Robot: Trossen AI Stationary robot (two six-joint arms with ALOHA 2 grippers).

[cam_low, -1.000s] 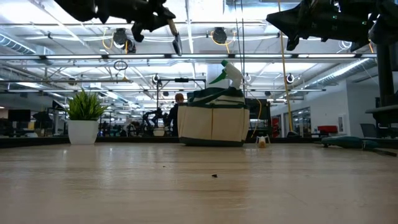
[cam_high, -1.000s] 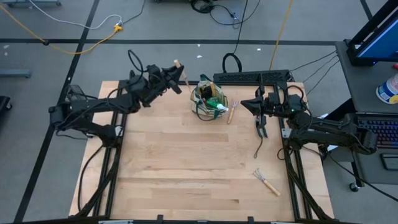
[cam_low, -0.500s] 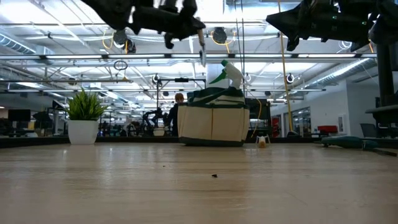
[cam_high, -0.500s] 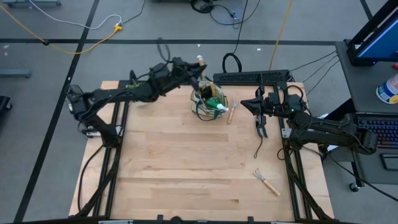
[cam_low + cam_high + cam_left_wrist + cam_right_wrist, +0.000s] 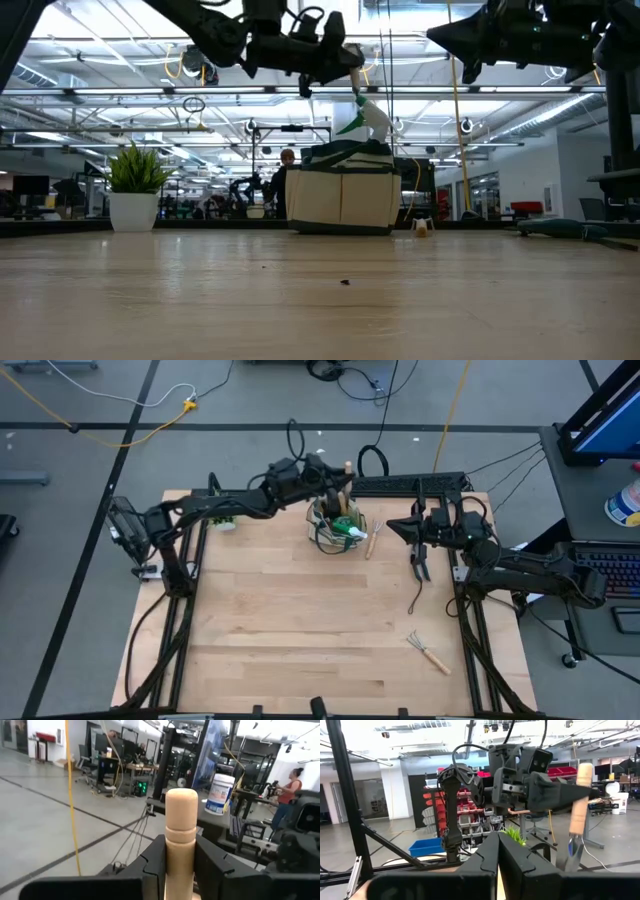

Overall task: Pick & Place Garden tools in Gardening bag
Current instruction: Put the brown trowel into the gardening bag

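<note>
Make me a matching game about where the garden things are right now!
Things:
1. spray bottle
2. rake
3. wooden-handled tool
4. fork

Places:
A. lying alone on the table, near the front right corner
B. held up in the air by the left hand
C. lying on the table right beside the bag
D. sticking out of the top of the bag

Right pairs: 1-D, 2-A, 3-B, 4-C.
</note>
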